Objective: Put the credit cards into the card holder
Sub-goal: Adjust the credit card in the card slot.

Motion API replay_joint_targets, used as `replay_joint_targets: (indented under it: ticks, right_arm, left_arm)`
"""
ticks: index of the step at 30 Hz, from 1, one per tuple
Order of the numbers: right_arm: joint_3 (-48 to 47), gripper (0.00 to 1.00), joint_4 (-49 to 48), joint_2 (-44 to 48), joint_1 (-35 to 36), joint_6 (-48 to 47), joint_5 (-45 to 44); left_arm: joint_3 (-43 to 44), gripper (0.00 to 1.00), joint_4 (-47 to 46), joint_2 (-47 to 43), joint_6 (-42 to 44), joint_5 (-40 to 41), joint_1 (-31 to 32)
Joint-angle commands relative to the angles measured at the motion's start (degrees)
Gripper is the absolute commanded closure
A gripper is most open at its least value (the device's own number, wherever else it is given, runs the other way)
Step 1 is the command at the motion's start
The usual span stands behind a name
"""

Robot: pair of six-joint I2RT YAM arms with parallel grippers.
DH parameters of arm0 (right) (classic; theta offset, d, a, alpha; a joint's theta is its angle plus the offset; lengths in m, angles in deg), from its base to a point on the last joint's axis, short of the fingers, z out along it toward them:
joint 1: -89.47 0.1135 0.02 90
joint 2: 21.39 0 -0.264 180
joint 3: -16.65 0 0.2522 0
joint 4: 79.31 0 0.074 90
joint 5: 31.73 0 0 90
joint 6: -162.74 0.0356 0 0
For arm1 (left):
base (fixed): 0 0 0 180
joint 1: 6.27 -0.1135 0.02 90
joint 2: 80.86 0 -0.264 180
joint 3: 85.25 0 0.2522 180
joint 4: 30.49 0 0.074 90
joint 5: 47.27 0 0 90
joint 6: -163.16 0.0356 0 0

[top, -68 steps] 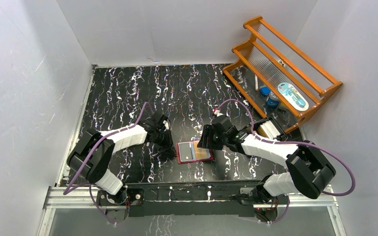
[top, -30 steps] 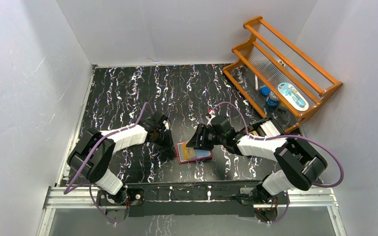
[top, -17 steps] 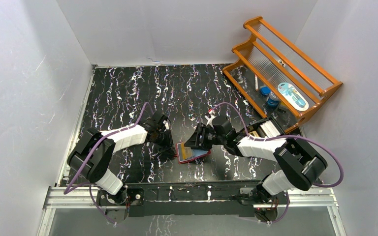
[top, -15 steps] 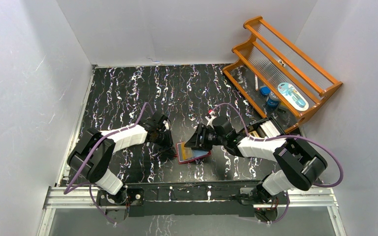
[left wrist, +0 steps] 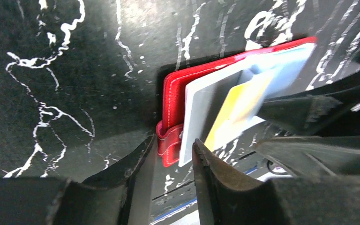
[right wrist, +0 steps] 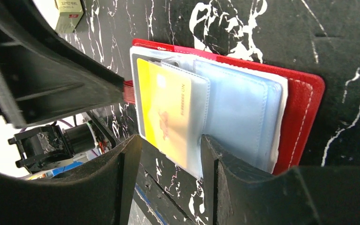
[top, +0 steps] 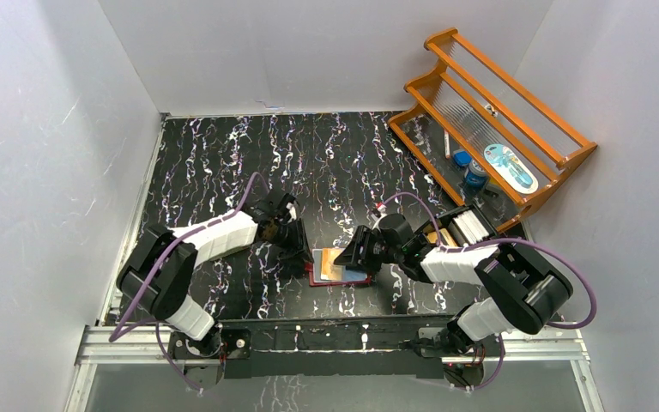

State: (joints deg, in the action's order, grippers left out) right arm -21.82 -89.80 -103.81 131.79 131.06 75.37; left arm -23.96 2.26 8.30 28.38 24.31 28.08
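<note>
The red card holder [top: 319,280] lies open on the dark marbled table between both arms. An orange credit card [right wrist: 166,103] lies partly under its clear bluish pocket [right wrist: 239,108], the left strip uncovered. My right gripper [right wrist: 171,145] flanks the card's near end, a finger against each long edge, shut on it. A pale card [left wrist: 201,108] shows under the orange credit card [left wrist: 239,105]. My left gripper [left wrist: 173,150] is open at the holder's left end, its fingers apart on either side of the red strap tab [left wrist: 169,143] without pinching it.
A wooden rack [top: 498,120] with small items stands at the back right. A black open box [top: 468,225] with pale contents sits behind the right arm. White walls close in on both sides, and the table's front rail [top: 326,339] runs just below the holder.
The left jaws have opened and let go of the holder's left end. The right gripper has moved right and nearer with the orange card. The holder now lies flatter.
</note>
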Motion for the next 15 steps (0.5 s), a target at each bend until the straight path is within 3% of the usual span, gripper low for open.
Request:
replay_joint_targets:
  ticks: [1,4,15]
  right_arm:
    - [1.02,0.43,-2.0,1.76,-0.5,-0.31,-1.95]
    - [1.15,0.43,-1.74,1.73,-0.58,-0.72,-2.07]
    - [0.85,0.44,-0.93,1.56,-0.68,-1.37,-2.19]
  left_arm:
    - [4.51,0.65,3.31,-4.9,-2.25,-0.82,0.28]
    - [5.77,0.61,2.51,-6.2,-3.8,-2.56,0.28]
    - [4.22,0.62,-6.22,-3.35,-6.1,-8.56,0.44]
